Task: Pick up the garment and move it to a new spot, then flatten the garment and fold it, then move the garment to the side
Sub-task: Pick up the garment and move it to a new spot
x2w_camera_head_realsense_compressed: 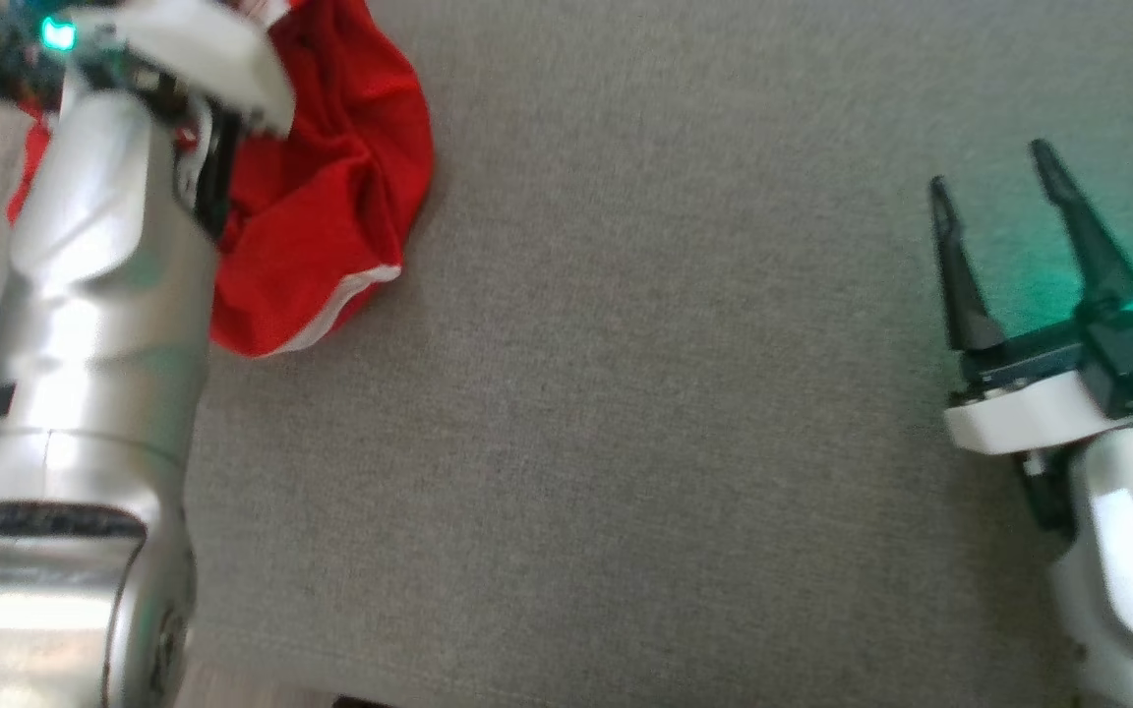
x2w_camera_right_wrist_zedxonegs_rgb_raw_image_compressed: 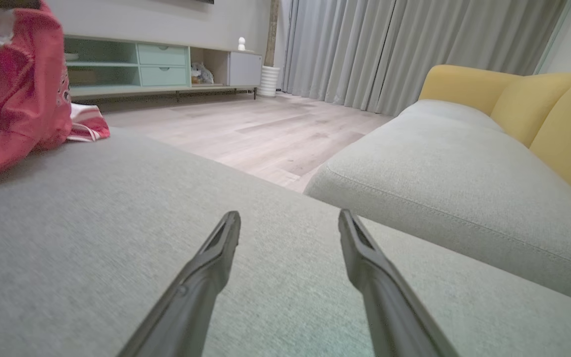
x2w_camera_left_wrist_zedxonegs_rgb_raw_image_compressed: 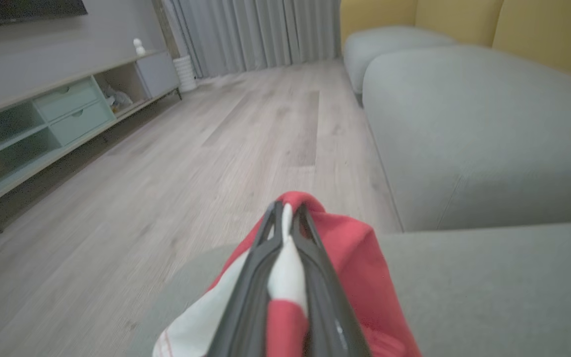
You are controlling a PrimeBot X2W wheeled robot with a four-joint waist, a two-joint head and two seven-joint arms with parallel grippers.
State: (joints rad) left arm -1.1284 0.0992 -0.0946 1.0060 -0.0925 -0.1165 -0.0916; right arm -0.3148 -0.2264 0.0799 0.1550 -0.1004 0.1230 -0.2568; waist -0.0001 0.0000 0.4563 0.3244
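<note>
The garment [x2w_camera_head_realsense_compressed: 340, 197] is a crumpled red piece with white trim, bunched at the top left of the grey cushion [x2w_camera_head_realsense_compressed: 626, 413]. My left arm reaches up over it from the lower left. In the left wrist view my left gripper [x2w_camera_left_wrist_zedxonegs_rgb_raw_image_compressed: 288, 210] is shut on a fold of the garment [x2w_camera_left_wrist_zedxonegs_rgb_raw_image_compressed: 360, 263], with red and white cloth pinched between its dark fingers. My right gripper [x2w_camera_head_realsense_compressed: 994, 167] hovers open at the right side of the cushion, far from the cloth, with nothing between its fingers. The right wrist view shows the right gripper [x2w_camera_right_wrist_zedxonegs_rgb_raw_image_compressed: 289, 220] low over the cushion and the garment [x2w_camera_right_wrist_zedxonegs_rgb_raw_image_compressed: 13, 89] at the far left.
A grey sofa seat [x2w_camera_right_wrist_zedxonegs_rgb_raw_image_compressed: 444, 178] with yellow back cushions [x2w_camera_right_wrist_zedxonegs_rgb_raw_image_compressed: 563, 119] runs beside my cushion across a gap. Beyond lie a wooden floor [x2w_camera_left_wrist_zedxonegs_rgb_raw_image_compressed: 166, 163], a low TV cabinet [x2w_camera_right_wrist_zedxonegs_rgb_raw_image_compressed: 161, 64] with drawers, and grey curtains [x2w_camera_right_wrist_zedxonegs_rgb_raw_image_compressed: 389, 49].
</note>
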